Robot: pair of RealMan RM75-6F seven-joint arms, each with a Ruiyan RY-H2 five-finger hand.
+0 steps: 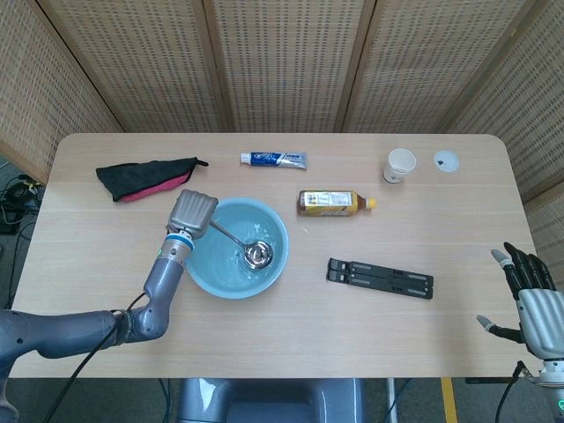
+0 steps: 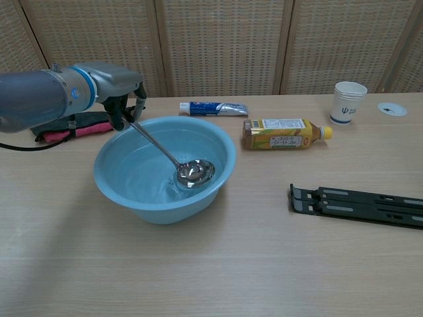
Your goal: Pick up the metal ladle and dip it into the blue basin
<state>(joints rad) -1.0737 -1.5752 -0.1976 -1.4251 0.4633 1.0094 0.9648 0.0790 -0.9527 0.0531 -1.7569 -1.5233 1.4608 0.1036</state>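
The blue basin (image 1: pixel 227 280) (image 2: pixel 125 198) sits left of the table's middle. My left hand (image 1: pixel 192 211) (image 2: pixel 119 89) hovers over its left rim and grips the handle of the metal ladle (image 1: pixel 236 241) (image 2: pixel 158 145). The handle slopes down to the right, and the ladle's bowl (image 1: pixel 257 254) (image 2: pixel 194 173) hangs inside the basin near its right wall. My right hand (image 1: pixel 529 295) shows only in the head view, off the table's right front corner, fingers spread and holding nothing.
A black folded stand (image 1: pixel 380 278) (image 2: pixel 357 205) lies right of the basin. Behind it are a tea bottle on its side (image 1: pixel 331 203) (image 2: pixel 281 133), a toothpaste tube (image 1: pixel 273 159) (image 2: pixel 213 108) and a paper cup (image 1: pixel 400 165) (image 2: pixel 348 102); a black-pink pouch (image 1: pixel 145 177) (image 2: pixel 69 127) lies at the table's back left.
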